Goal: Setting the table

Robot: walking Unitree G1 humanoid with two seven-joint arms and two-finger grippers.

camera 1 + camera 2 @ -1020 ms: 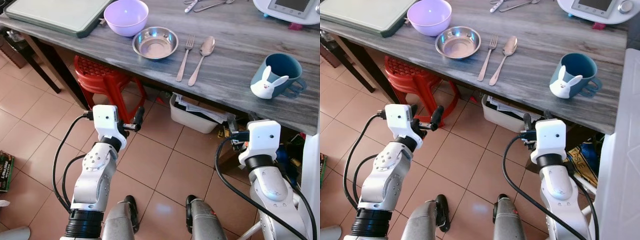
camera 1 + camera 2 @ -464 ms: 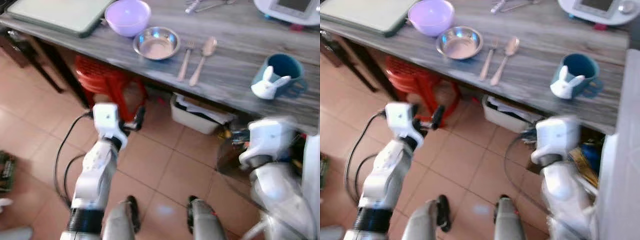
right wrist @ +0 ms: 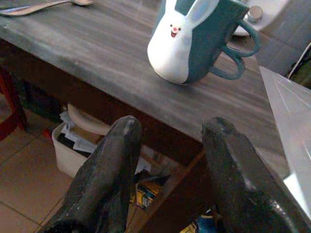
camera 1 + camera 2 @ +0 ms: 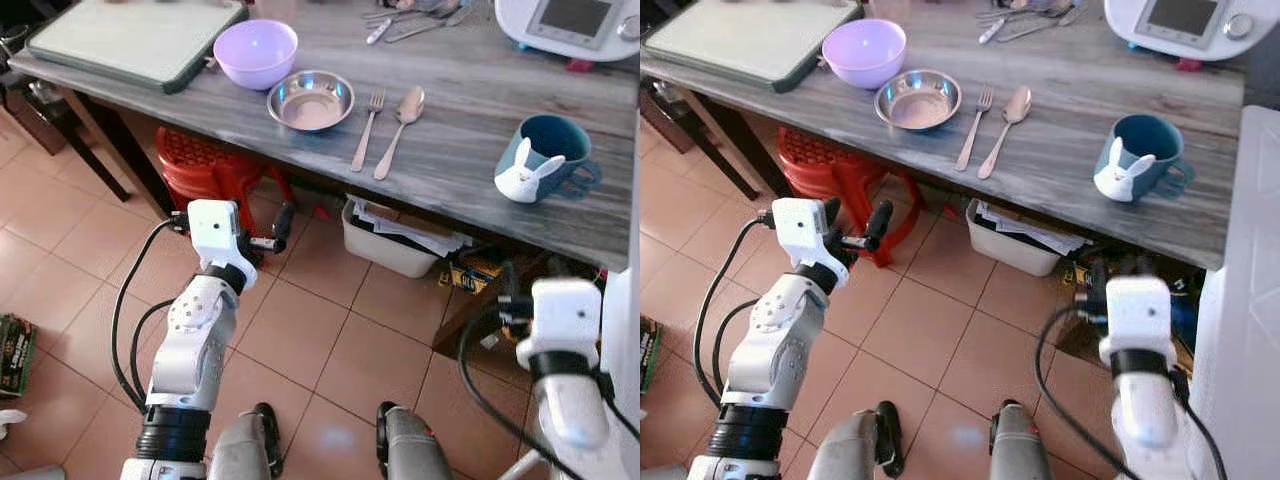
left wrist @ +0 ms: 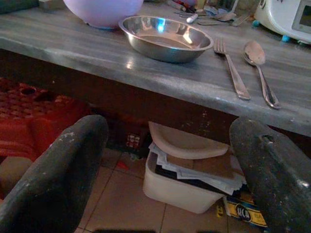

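Left gripper (image 5: pixel 165 160) and right gripper (image 3: pixel 170 170) in front of grey wooden surface (image 4: pixel 470 150) edge, jaws parted, empty; teal rabbit-face mug (image 4: pixel 545 160) near right.

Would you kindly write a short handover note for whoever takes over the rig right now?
Left gripper: open, empty, in front of the table edge, aimed under the steel bowl.
Right gripper: open, empty, low, facing the rabbit mug.
On the table: purple bowl beside the steel bowl, then fork and spoon side by side, mug apart on the right.
Done: one place looks partly laid.
Left: nothing is held; probably the mug goes next.
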